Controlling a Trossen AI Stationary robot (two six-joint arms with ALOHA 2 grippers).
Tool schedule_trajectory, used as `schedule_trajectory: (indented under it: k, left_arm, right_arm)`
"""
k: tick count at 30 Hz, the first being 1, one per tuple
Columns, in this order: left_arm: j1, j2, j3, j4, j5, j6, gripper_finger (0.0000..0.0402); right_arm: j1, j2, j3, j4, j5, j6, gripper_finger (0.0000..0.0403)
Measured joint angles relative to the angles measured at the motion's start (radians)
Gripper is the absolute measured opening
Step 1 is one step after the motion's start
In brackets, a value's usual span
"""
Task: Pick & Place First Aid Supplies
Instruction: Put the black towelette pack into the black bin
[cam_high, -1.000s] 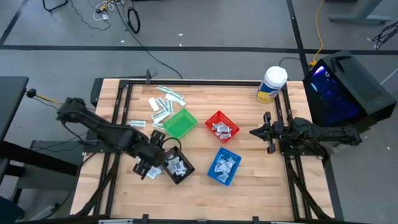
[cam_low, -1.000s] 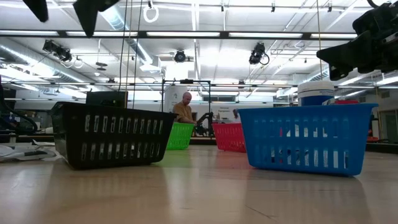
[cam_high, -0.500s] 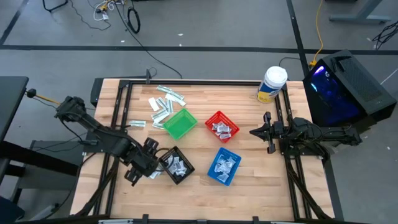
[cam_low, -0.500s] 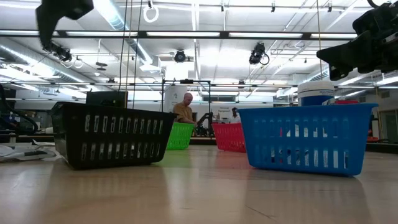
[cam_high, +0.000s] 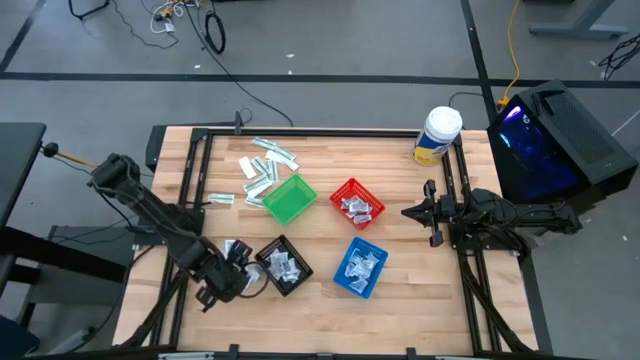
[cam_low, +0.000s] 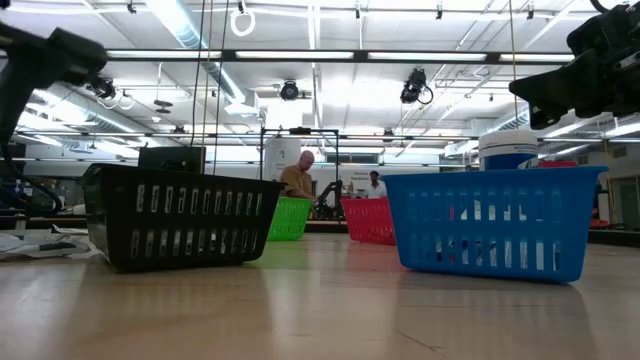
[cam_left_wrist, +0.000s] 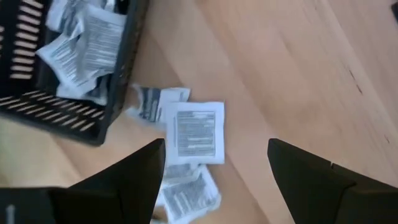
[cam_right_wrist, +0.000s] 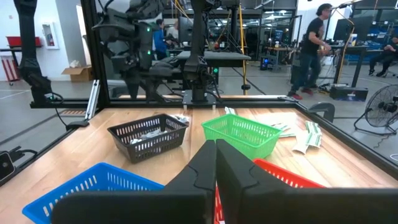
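Three white-and-blue sachets (cam_left_wrist: 199, 134) lie flat on the table just left of the black basket (cam_high: 283, 265), which holds more sachets (cam_left_wrist: 81, 43). My left gripper (cam_left_wrist: 214, 155) hangs open above these loose sachets, fingers pointing steeply down and touching nothing; from above, my left gripper (cam_high: 232, 272) shows beside the basket's near-left corner. Narrow pale-green strips (cam_high: 265, 165) lie flat at the far left. The red basket (cam_high: 357, 203) and blue basket (cam_high: 360, 267) hold packets. My right gripper (cam_high: 408, 212) waits shut and level at the right.
A green basket (cam_high: 289, 198) stands near the strips. A white-lidded tub (cam_high: 437, 135) stands at the far right corner. Bare wood lies along the near edge (cam_high: 320, 320). People stand in the room beyond the table (cam_right_wrist: 311, 43).
My left gripper has swung from over the black basket's left rim toward the table's near-left and gone down, coming over the loose sachets beside the basket. It has stayed open. No packet or basket has moved.
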Motion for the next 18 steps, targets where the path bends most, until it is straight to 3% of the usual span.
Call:
schedule_trajectory:
  k: [13, 18]
  left_arm:
    - [-0.056, 0.0, -0.131, 0.202, 0.013, -0.028, 0.0295]
    - [-0.057, 0.0, -0.169, 0.231, 0.01, -0.058, 0.0326]
  right_arm:
    - [0.0, 0.0, 0.0, 0.0, 0.0, 0.0, 0.0013]
    - [0.0, 0.0, 0.0, 0.0, 0.0, 0.0, 0.0013]
